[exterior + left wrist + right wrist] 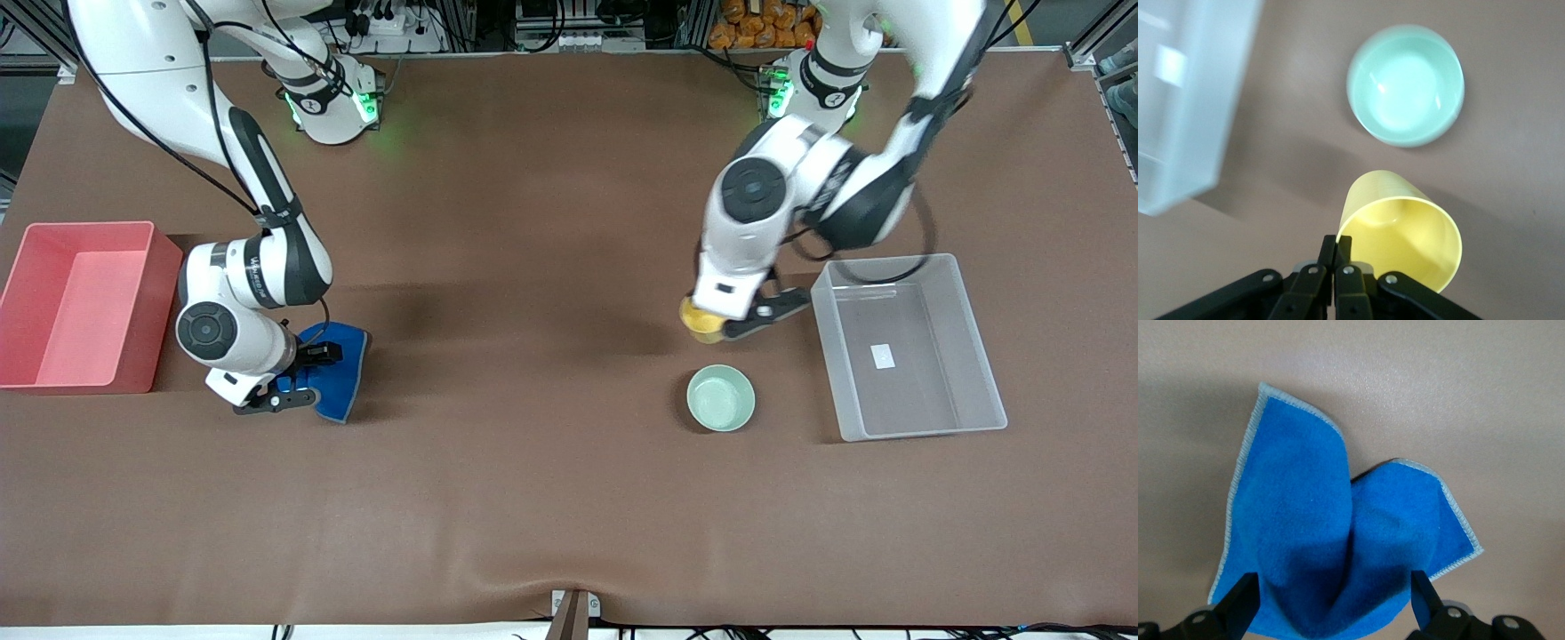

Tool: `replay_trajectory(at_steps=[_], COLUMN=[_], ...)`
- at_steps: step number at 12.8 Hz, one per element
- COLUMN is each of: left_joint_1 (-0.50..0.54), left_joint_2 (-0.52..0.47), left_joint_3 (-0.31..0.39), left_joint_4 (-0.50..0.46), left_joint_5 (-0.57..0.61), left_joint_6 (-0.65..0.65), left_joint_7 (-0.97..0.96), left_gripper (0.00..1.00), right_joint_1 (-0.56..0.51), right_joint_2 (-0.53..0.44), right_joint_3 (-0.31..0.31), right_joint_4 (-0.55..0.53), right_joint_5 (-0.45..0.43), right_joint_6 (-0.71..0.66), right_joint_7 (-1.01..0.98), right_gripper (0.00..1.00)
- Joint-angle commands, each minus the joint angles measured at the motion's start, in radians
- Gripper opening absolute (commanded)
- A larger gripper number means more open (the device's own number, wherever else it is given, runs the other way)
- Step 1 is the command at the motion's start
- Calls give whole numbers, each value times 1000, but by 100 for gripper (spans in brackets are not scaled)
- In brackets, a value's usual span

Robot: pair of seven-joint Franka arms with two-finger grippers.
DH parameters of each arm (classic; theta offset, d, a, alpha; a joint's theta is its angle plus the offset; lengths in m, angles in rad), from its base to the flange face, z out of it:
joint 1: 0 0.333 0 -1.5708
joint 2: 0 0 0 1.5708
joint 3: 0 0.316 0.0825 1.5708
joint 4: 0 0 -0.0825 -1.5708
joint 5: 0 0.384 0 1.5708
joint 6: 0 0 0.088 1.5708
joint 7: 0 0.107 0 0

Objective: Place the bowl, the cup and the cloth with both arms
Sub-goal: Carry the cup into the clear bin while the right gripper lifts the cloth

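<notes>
Cup (1401, 230): rim clamped by the left tool (1338, 263), beside the clear bin (907, 347). Bowl (721, 398): set on the desk (533, 498), nearer the camera. Cloth (1331, 540): straddled by the right tool (1335, 600), fingers apart, beside the pink bin (80, 307).

One small pale mint-green round bowl (721, 398). One plain yellow tapered cup (1401, 230). One soft royal-blue cloth with grey edge trim (1338, 540). One pink rectangular plastic bin (80, 307). One clear rectangular plastic bin (907, 347). Two white robot arms, two black grippers.
</notes>
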Motion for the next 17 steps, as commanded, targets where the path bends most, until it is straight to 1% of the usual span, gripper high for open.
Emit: replay_trajectory(at_steps=[1, 2, 3, 6, 8, 10, 11, 13, 14, 17], left_joint_1=[109, 165, 231, 417, 486, 558, 583, 598, 598, 597], left_joint_2=[-93, -107, -125, -147, -128, -101, -90, -87, -67, -24], left_joint_3=[-6, -5, -5, -5, -3, -3, -3, -2, -2, -2], left_joint_4=[29, 44, 49, 40, 17, -32, -79, -217, -256, -314], left_joint_5=[-29, -50, -85, -113, -119, -119, -119, -118, -112, -109], left_joint_6=[-75, -100, -115, -136, -135, -106, -59, 106, 151, 210], left_joint_7=[146, 245, 341, 649, 710, 720, 720, 722, 736, 760], left_gripper=[0, 0, 0, 0, 0, 0, 0, 0, 0, 0], right_joint_1=[-6, -6, -6, -9, -9, -12, -17, -24, -26, -50], right_joint_2=[-5, -5, -5, -5, -10, -39, -73, -143, -192, -319], right_joint_3=[3, 5, 5, 5, 5, 3, 2, 3, 3, 3], right_joint_4=[-23, -23, -23, -23, -20, -15, -15, -14, -13, -10], right_joint_5=[-23, -23, -23, -23, -23, -23, -23, -23, -21, -21], right_joint_6=[29, 29, 27, 27, 29, 27, 19, -28, -63, -195], right_joint_7=[15, 14, 14, 14, 14, 14, 14, 8, 5, -29], right_gripper=[60, 15, 0, 0, 0, 0, 0, 0, 0, 0])
